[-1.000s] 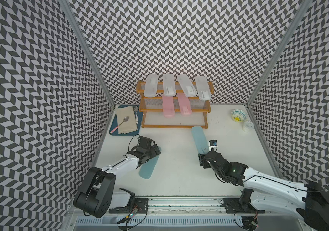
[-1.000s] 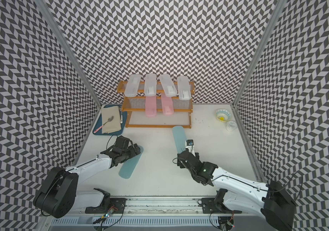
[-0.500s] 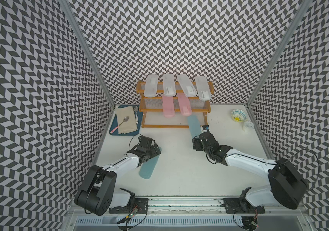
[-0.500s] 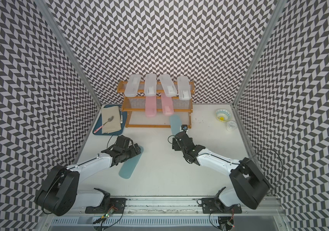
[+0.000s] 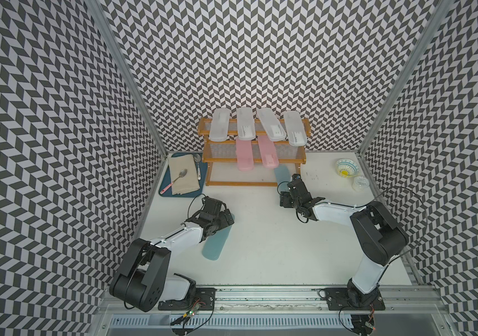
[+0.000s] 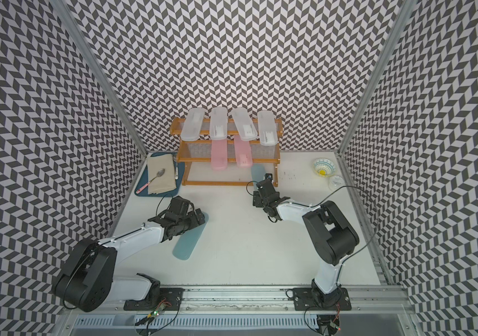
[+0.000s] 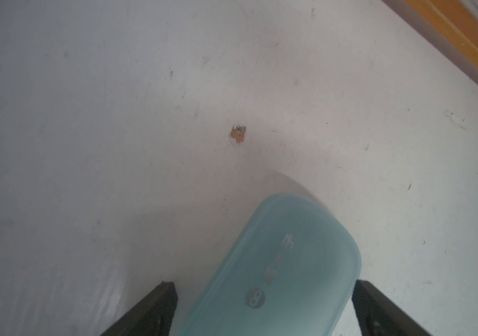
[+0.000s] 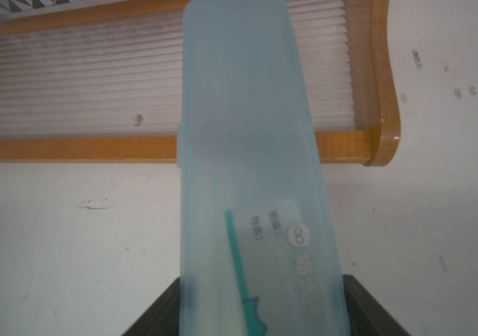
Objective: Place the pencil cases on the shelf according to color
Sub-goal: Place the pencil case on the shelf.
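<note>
The shelf [image 5: 240, 183] stands at the back wall. Several frosted white pencil cases [image 5: 219, 125] lie on its top tier and two pink ones [image 5: 243, 155] on the middle tier. My right gripper [image 5: 287, 187] is shut on the near end of a teal pencil case [image 8: 249, 145]. That case reaches over the front bar [image 8: 86, 149] of the bottom tier, near its right end. Another teal pencil case [image 5: 216, 244] lies flat on the table. My left gripper [image 7: 264, 285] is open and straddles that case's far end [image 7: 284, 261] without clamping it.
A dark blue tray [image 5: 165, 186] with a cloth and a pink-handled spoon lies left of the shelf. A patterned bowl [image 5: 347, 168] and a small clear lid [image 5: 360, 183] sit at the back right. Patterned walls close in three sides.
My right arm has carried its teal case from the middle of the table back to the shelf, and the case's far end now lies over the bottom tier. The left arm has not moved.
</note>
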